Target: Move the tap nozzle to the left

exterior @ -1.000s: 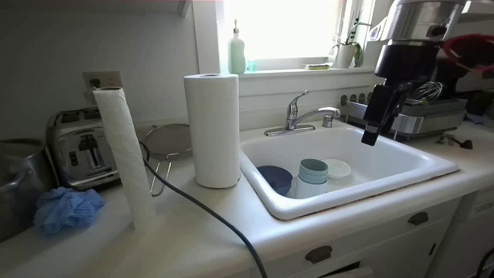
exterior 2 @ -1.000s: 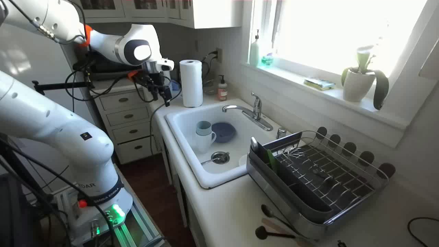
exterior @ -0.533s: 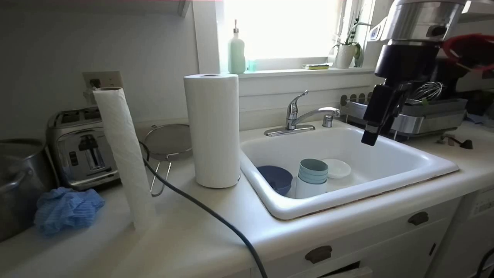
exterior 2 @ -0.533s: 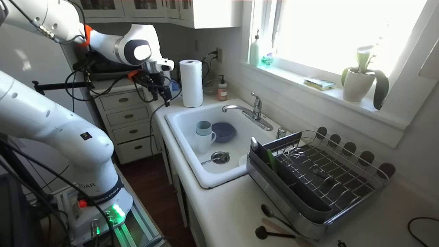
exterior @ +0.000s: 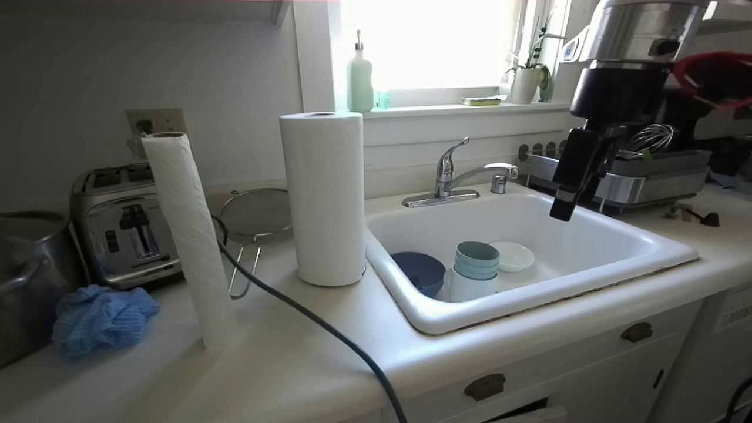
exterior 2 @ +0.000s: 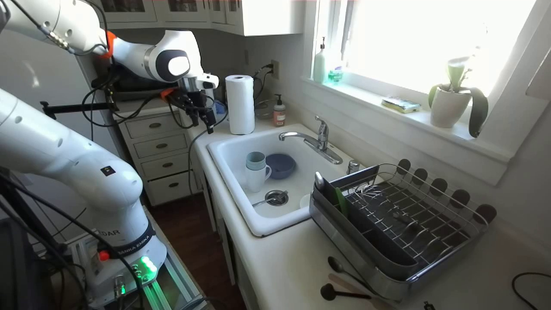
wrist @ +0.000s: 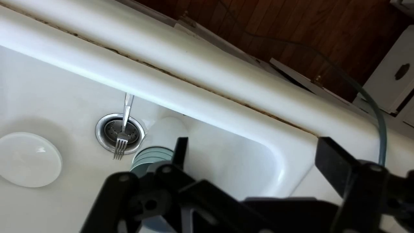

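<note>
The tap nozzle is a curved chrome spout with a lever handle on its base. It stands at the back of the sink and shows in both exterior views. In an exterior view my gripper hangs above the sink's front corner near the paper towel roll, well apart from the spout. In the wrist view the gripper is open, with its two fingers wide apart and nothing between them. The spout is out of the wrist view.
In the sink are a white mug with teal cups, a blue bowl, a white dish and a fork over the drain. A paper towel roll and a dish rack flank the sink. A soap bottle stands behind.
</note>
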You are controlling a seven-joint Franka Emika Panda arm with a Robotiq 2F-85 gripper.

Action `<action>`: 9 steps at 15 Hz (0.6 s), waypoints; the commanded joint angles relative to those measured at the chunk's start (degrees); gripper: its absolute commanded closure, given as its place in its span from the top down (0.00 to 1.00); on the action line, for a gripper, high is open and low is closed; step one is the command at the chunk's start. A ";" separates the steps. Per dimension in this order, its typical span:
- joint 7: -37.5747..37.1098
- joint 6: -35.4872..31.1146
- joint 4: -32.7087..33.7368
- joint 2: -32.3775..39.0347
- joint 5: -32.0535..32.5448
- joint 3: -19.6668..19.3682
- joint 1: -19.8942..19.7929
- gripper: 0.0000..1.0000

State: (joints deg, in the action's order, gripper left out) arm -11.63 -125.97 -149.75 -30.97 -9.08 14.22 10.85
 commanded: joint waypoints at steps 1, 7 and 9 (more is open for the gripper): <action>-2.45 -7.59 2.46 3.68 2.46 -0.67 -3.16 1.00; -12.29 -18.41 11.55 13.35 12.49 -0.69 -15.11 1.00; -14.77 -22.40 14.61 17.76 14.84 -1.32 -17.50 1.00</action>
State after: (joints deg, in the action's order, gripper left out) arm -20.99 -144.11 -141.04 -20.88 1.32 13.24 -3.60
